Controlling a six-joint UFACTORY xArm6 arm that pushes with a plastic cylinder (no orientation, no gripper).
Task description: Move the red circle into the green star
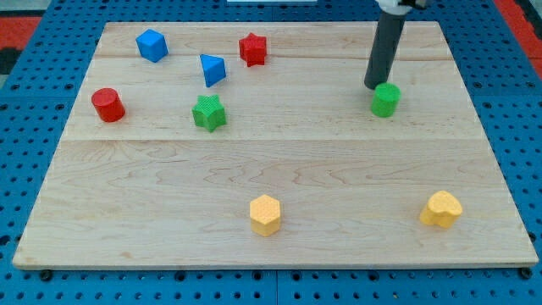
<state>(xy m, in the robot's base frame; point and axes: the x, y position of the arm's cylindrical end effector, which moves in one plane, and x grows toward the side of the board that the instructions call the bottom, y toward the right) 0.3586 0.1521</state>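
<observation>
The red circle [108,104] lies at the view's left on the wooden board [271,169]. The green star [208,113] lies to its right, a clear gap between them. My tip [373,86] is far off at the view's upper right, just left of and touching or nearly touching a green circle [385,99]. The rod rises from there to the view's top edge.
A blue hexagon-like block [152,45], a blue triangle [212,69] and a red star [252,49] lie above the green star. A yellow hexagon [265,213] and a yellow heart-like block [442,209] lie near the view's bottom. Blue pegboard surrounds the board.
</observation>
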